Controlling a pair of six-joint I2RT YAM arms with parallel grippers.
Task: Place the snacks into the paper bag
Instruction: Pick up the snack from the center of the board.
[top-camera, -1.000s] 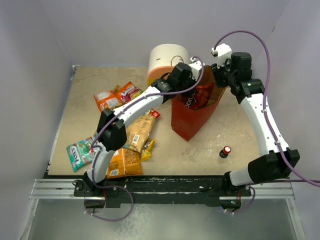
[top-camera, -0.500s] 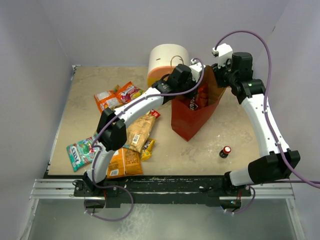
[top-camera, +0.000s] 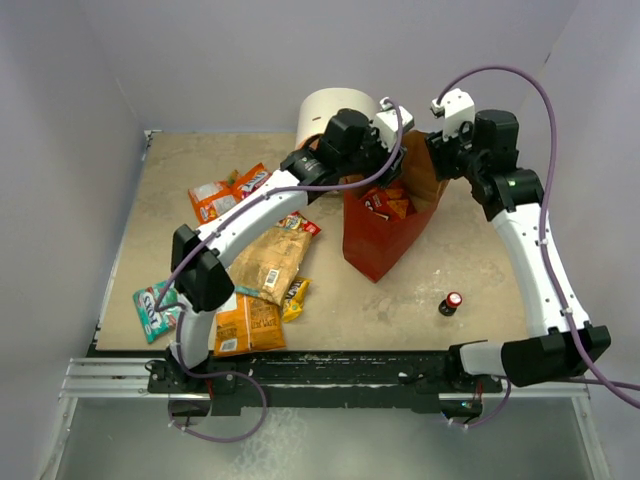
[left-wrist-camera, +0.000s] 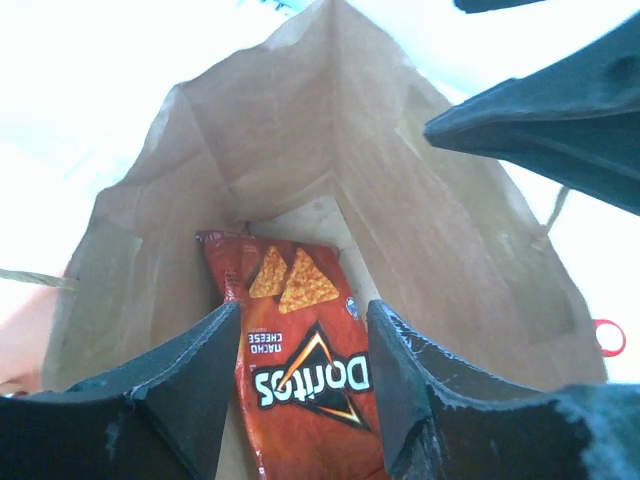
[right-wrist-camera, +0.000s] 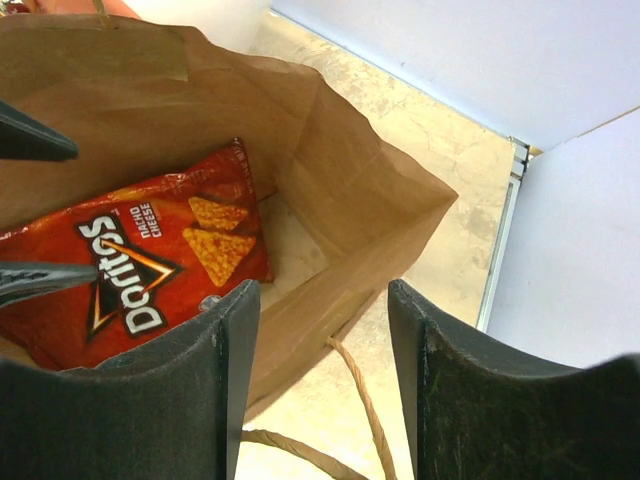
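Left pincer (left-wrist-camera: 302, 312) hangs over the mouth of the paper bag (left-wrist-camera: 330, 150). Its two fingers are spread wide and hold nothing. Down inside lies the red chip bag (left-wrist-camera: 305, 385), flat against the brown wall. Its bottom end is cut off by the picture edge.

From the right wrist, the right pincer (right-wrist-camera: 318, 292) is wide apart too, and empty. It hovers by the bag's rim, maybe to keep the mouth open. I cannot tell if it touches the paper.

From above, the bag stands upright near the far edge of the bench (top-camera: 470, 270), a bit right of the middle, so snacks can drop straight in. More snacks (top-camera: 268, 262) wait on the left side, toward the near left corner. The left arm (top-camera: 250, 215) covers part of them, and both pincers' fingertips are hard to see here.
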